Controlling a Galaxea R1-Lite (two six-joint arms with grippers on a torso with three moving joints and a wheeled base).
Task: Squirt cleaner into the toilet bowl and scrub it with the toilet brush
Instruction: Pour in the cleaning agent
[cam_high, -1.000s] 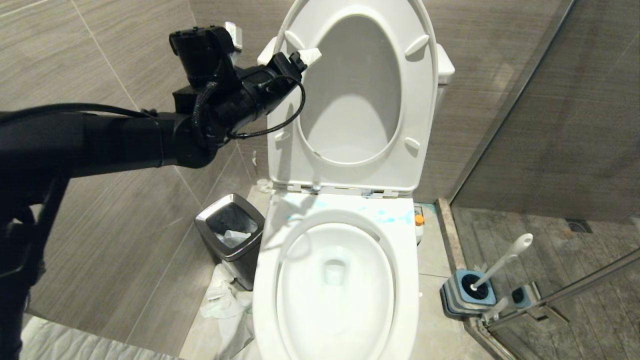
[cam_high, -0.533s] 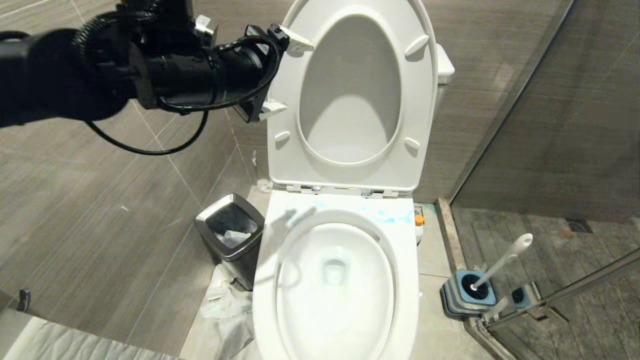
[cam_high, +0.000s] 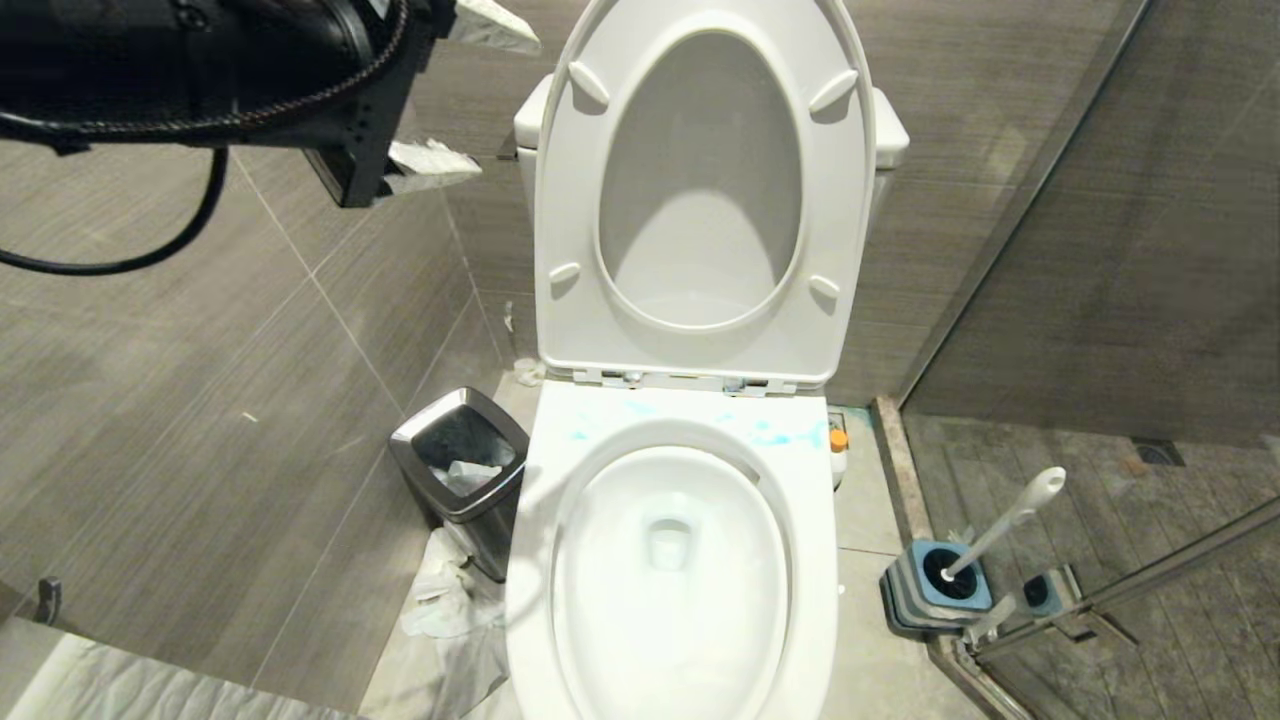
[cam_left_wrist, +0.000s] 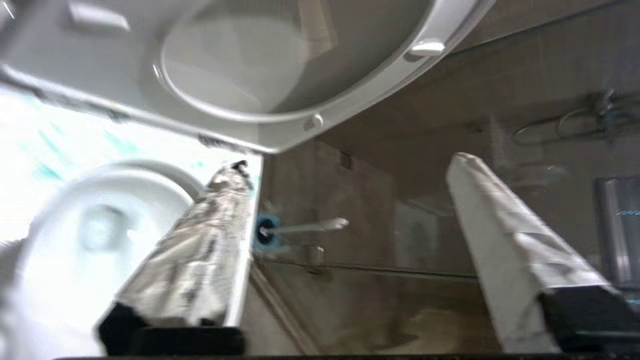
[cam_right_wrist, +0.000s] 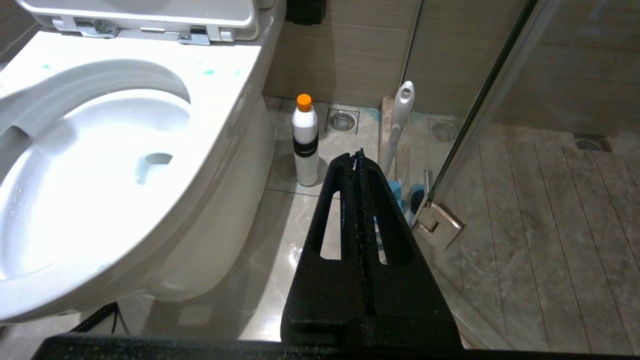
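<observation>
The toilet bowl (cam_high: 815, 520) stands open, with seat and lid (cam_high: 560, 220) raised against the tank. Turquoise cleaner smears (cam_high: 770, 432) mark the back of the rim, and the water is faintly tinted. The toilet brush (cam_high: 1010, 515) leans in its blue-and-grey holder (cam_high: 905, 600) on the floor to the right; its bristle head is hidden. My left gripper (cam_high: 505, 108) hangs high, left of the raised seat, open and empty, its fingers (cam_left_wrist: 200, 250) wrapped in white. My right gripper (cam_right_wrist: 356, 157) is shut, low beside the bowl, short of the brush handle (cam_right_wrist: 400, 120).
A white bottle with an orange cap (cam_right_wrist: 306, 140) stands on the floor between toilet and brush. A steel bin (cam_high: 460, 465) and crumpled tissue (cam_high: 450, 600) lie left of the bowl. A glass shower door with a metal hinge (cam_right_wrist: 437, 225) borders the right side.
My left arm has lifted and drawn back to the left, carrying the gripper from the raised seat's upper left edge to the picture's top left corner. The seat stays up.
</observation>
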